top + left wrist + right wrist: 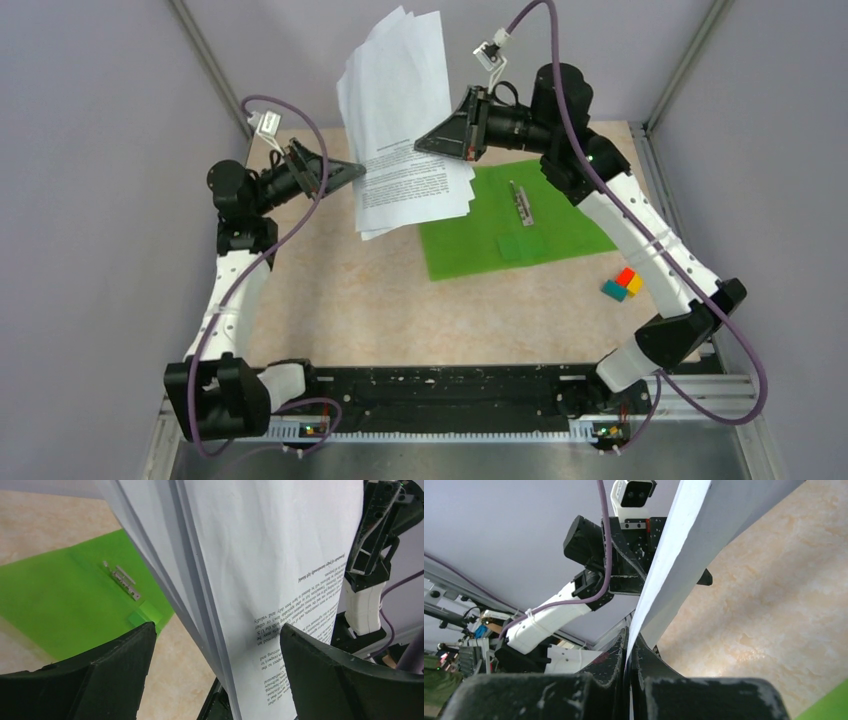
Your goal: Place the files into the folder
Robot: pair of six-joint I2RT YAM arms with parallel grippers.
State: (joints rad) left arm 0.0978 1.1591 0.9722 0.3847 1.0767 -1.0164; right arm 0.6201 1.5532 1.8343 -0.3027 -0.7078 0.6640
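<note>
Below my claws, surface: beige marbled table point(340, 300), matte, with a black base rail point(430, 395) along the near edge.
Room: plain grey walls point(90, 150) left, right and behind; metal frame posts point(210, 70) run up the back corners.
Folder: the folder point(480, 240) lies open and flat on the right rear of the table, metal clip point(521, 203) facing up.
Files: the files point(400, 110) are off the table, a fanned white stack held upright in the air; in the top view it overlaps the folder's left edge.
Right claw: my right gripper point(422, 143) is clenched on the stack's right edge.
Left claw: my left gripper point(352, 172) is spread wide at the stack's left edge, nothing clamped.
Extras: coloured blocks point(622, 284) near the table's right edge, just off the folder's front-right corner.
Top view only: both arms, the blocks, the whole stack.
Left wrist only: sheets pass between my left fingers point(110, 675), nearer the right-hand one; contact can't tell. Print reads upside down.
Right wrist only: my fingers point(616, 665) are pressed together with the paper edge pinched between them; the left claw shows beyond the sheet against the wall.
</note>
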